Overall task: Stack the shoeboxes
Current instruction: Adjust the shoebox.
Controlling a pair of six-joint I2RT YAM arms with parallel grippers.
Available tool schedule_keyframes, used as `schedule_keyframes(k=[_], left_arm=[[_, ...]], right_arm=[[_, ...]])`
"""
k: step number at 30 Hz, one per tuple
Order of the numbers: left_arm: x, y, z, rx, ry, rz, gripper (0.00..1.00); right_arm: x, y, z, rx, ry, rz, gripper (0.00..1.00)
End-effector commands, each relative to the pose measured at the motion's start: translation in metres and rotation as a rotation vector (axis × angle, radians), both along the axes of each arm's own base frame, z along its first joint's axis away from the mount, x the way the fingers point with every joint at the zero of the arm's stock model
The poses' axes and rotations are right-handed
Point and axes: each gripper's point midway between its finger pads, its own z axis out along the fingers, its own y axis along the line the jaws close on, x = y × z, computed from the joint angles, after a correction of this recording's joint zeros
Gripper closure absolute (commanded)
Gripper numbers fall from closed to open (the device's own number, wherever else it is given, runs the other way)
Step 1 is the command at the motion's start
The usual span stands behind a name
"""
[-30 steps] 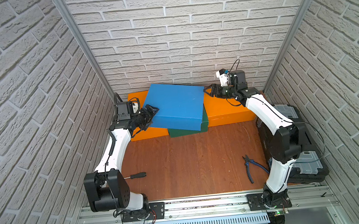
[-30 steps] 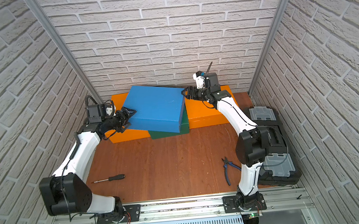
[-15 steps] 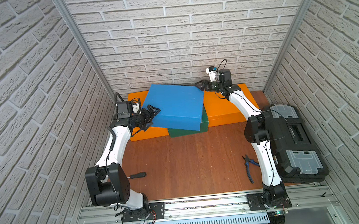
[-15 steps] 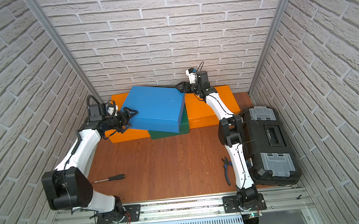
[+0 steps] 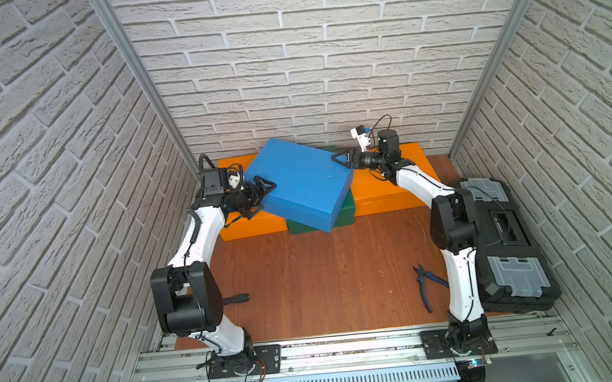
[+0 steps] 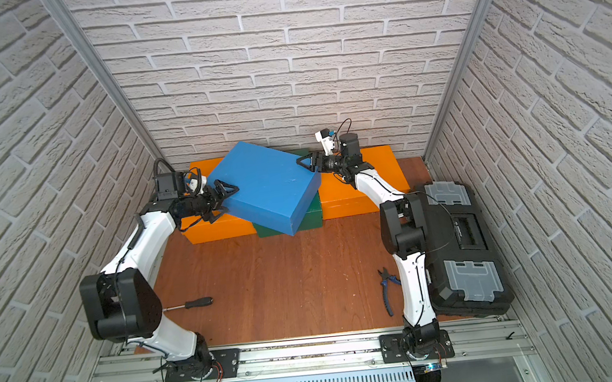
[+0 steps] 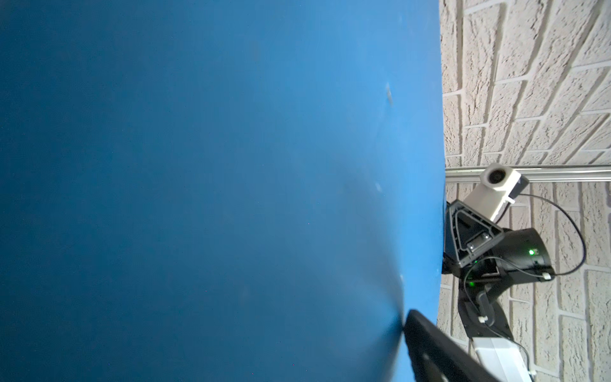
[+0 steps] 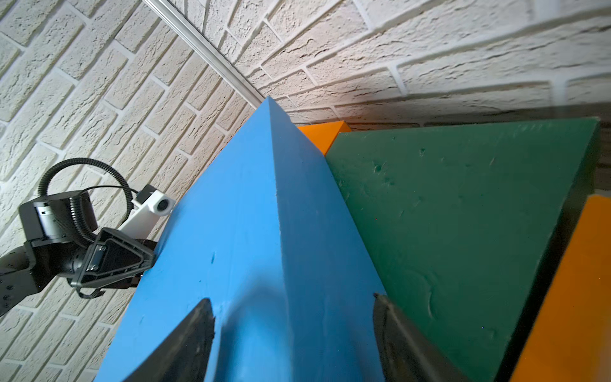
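Note:
A blue shoebox [image 5: 304, 184] lies skewed on top of a dark green shoebox [image 5: 343, 215], between two orange shoeboxes, one at its left [image 5: 254, 227] and one at its right [image 5: 385, 195], all against the back wall. My left gripper [image 5: 265, 199] stands open, its jaws spread above and below the blue box's left edge. In the left wrist view one finger [image 7: 439, 350] lies against the blue lid. My right gripper [image 5: 339, 160] is open at the box's far right corner. In the right wrist view that corner sits between the fingers of my right gripper [image 8: 292, 317], above the green shoebox [image 8: 463, 215].
A black tool case [image 5: 504, 241] with grey lids lies along the right wall, close to the right arm. Blue-handled pliers [image 5: 424, 284] lie on the wooden floor near that arm's base. A screwdriver [image 6: 193, 303] lies near the left arm's base. Brick walls close in on three sides.
The right gripper has come down and in from behind the blue shoebox onto its right corner, and the arm's elbow has shifted. The left jaws have widened and edged a little further over the left edge.

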Motion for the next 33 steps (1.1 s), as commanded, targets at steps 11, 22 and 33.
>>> schedule_keyframes(k=[11, 22, 33], left_arm=[[0.018, -0.065, 0.025, -0.072, -0.119, -0.279, 0.02], [0.022, -0.075, 0.039, -0.122, -0.163, -0.338, 0.02], [-0.007, -0.077, 0.067, -0.152, -0.246, -0.374, 0.02]], right_arm=[[-0.039, -0.002, 0.040, 0.009, -0.055, 0.021, 0.26], [-0.037, -0.015, 0.045, 0.007, -0.050, -0.010, 0.26], [-0.063, -0.014, 0.064, 0.005, -0.053, -0.010, 0.27]])
